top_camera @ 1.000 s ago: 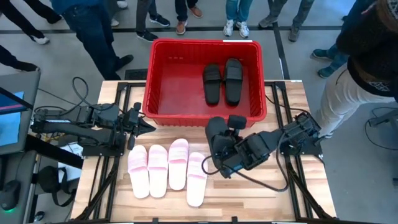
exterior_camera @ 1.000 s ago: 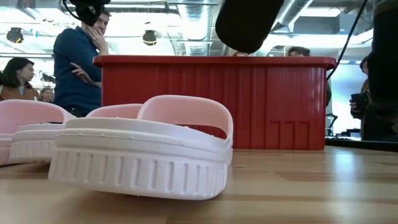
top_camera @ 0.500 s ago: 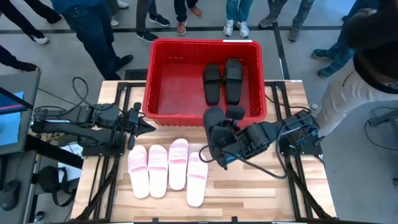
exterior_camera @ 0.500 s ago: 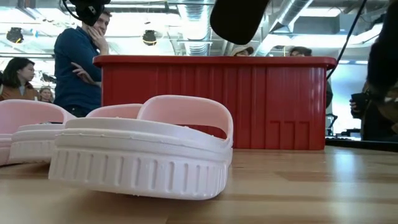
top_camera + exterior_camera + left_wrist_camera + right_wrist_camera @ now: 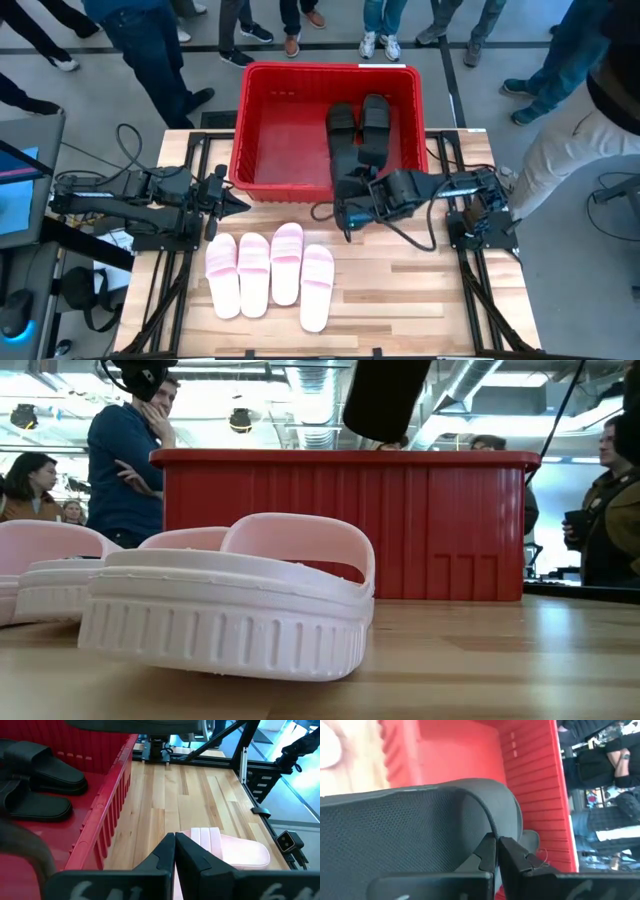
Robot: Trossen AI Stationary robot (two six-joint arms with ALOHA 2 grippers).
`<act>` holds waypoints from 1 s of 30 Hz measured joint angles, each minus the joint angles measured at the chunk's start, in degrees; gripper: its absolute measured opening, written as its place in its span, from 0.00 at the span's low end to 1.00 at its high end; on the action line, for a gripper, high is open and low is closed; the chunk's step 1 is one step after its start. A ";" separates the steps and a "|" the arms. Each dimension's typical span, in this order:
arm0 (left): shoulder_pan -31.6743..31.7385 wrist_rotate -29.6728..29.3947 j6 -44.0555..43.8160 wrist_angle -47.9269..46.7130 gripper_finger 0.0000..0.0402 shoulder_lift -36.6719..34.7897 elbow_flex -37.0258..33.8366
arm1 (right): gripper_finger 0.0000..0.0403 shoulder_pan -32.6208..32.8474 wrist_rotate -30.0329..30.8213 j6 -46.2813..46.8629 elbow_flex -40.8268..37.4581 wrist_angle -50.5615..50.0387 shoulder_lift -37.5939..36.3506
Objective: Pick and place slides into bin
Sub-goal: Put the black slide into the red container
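Two black slides (image 5: 375,118) lie side by side on the floor of the red bin (image 5: 270,130) at the table's far edge. My right gripper (image 5: 358,195) is shut on a third black slide (image 5: 348,165) and carries it above the bin's near wall; in the low view this slide (image 5: 385,395) hangs higher than the rim. Several pale pink slides (image 5: 287,262) lie in a row, soles down, on the near part of the table. My left gripper (image 5: 236,200) waits shut near the bin's left near corner, touching nothing. My right gripper pinches the black slide by the edge of its wide strap (image 5: 487,827) between its two fingers. The fingers come from the table's right side, slanting downward. The slide is lifted clear of the table and the bin.
The bin's left half (image 5: 285,150) holds nothing. Bare wood (image 5: 420,290) lies to the right of the pink slides. People stand around the far edge (image 5: 150,50) and the right side (image 5: 590,120) of the table. Cables and frame rails run along both sides.
My right gripper has carried the black slide from above the table beside the pink slides toward the far edge, to above the bin's near wall, rising slightly and turning as it went. It stays shut on the slide. The pink slides have not moved.
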 joint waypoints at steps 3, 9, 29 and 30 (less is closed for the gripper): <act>0.01 0.00 0.02 0.00 0.00 0.00 0.00 | 0.00 -2.39 -0.04 -2.21 0.00 0.01 0.00; -0.01 -0.02 0.02 0.00 0.00 0.00 0.00 | 0.00 -7.68 -0.26 -7.55 0.00 1.27 0.00; -0.01 -1.82 0.06 0.99 0.00 0.00 0.00 | 0.00 -26.71 -13.65 -29.78 0.00 18.61 0.00; -0.01 -2.02 0.05 1.01 0.00 0.00 0.00 | 0.00 -27.62 -14.54 -30.72 0.00 19.73 0.00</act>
